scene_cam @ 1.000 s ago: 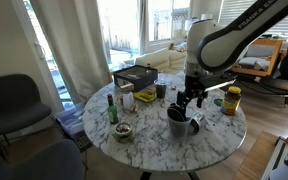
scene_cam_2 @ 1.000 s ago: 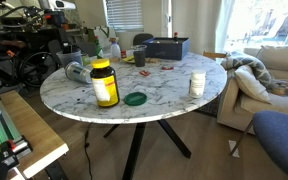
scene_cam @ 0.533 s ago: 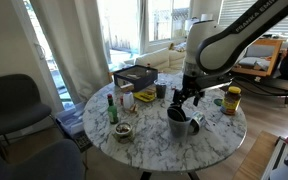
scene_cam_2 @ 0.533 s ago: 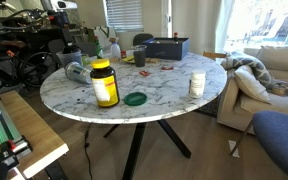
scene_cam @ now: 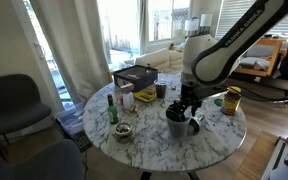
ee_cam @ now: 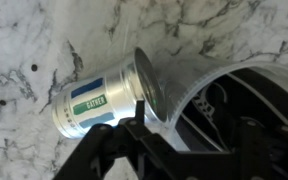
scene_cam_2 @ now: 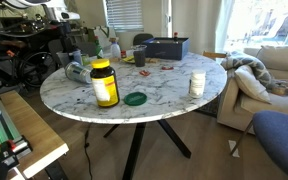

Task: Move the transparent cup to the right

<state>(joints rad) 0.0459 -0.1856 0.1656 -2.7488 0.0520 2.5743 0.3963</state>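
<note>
The silver can lies on its side on the marble table. It has a green and blue label, and its mouth faces my gripper. In the wrist view my gripper is open, and its fingers straddle the upright clear cup's rim. In an exterior view the gripper hangs low over the cup, next to the silver can. In an exterior view the can lies at the table's far left, and the gripper there is mostly hidden.
On the round table stand a yellow-lidded jar, a green bottle, a small bowl, a black box and a dark cup. A green lid and a white bottle lie near the edge.
My gripper has come down a little, closer to the lying can. The can and the other things have not moved.
</note>
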